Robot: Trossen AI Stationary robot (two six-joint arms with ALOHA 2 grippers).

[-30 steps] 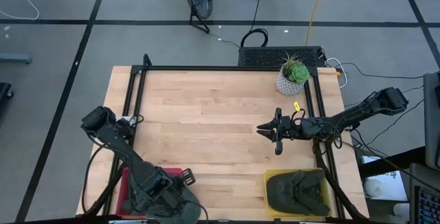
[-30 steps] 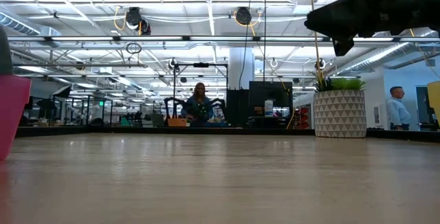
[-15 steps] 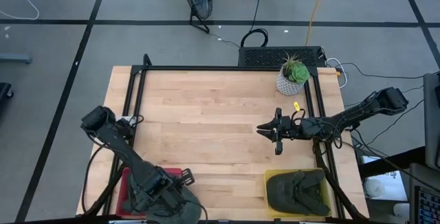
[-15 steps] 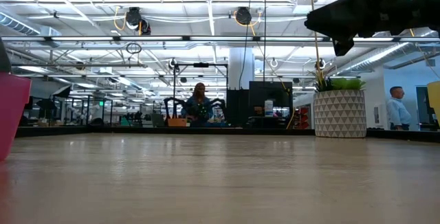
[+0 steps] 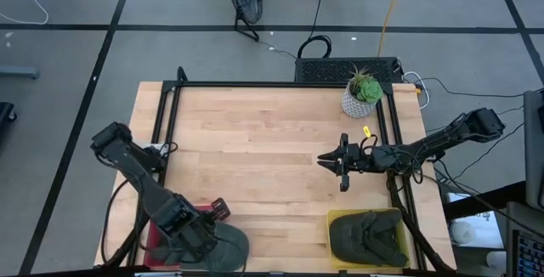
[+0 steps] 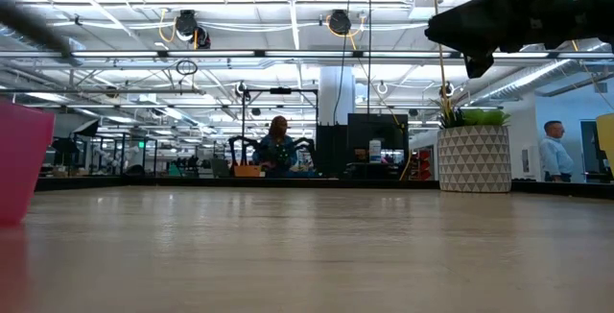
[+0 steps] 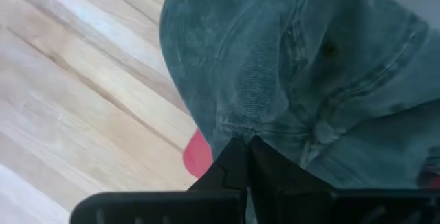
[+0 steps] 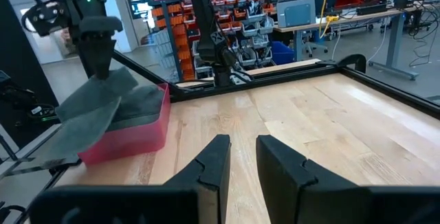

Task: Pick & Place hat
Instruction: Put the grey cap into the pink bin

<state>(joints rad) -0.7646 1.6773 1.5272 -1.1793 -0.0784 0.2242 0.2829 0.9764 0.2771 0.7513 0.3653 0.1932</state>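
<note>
left tool lifting a hat out of the pink bin

left tool (image 7: 240, 157) is pinching a fold of a grey-green hat (image 7: 289, 66) between its clenched fingers, at the near-left corner of the tabletop (image 5: 255, 141). in the left wrist view the fabric is draping away from the fingertips, with a sliver of the pink bin (image 7: 198, 154) showing beneath it and bare wood beyond. in the right wrist view the same hat (image 8: 103, 107) is hanging from the far arm, partly above the pink bin (image 8: 137, 138) and sagging over its rim. in the high view the hat (image 5: 223, 245) is spreading out just beside the pink bin (image 5: 155, 239), toward the middle of the near edge.

judging by this, the pick is made and the carry is starting. the next move is probably calling for enough height to clear the bin's rim, then a sweep across the near edge toward the yellow bin (image 5: 336, 247) at the near right, where a second dark hat (image 5: 370, 234) is already lying. since the grip is only on a fold, the loose cloth could snag on the rim or slip.

right tool (image 5: 333, 161) is hovering over the middle-right of the tabletop, well apart from both bins, its fingers parted and grasping nothing. a potted plant (image 5: 361, 92) is standing at the far right corner.
</note>
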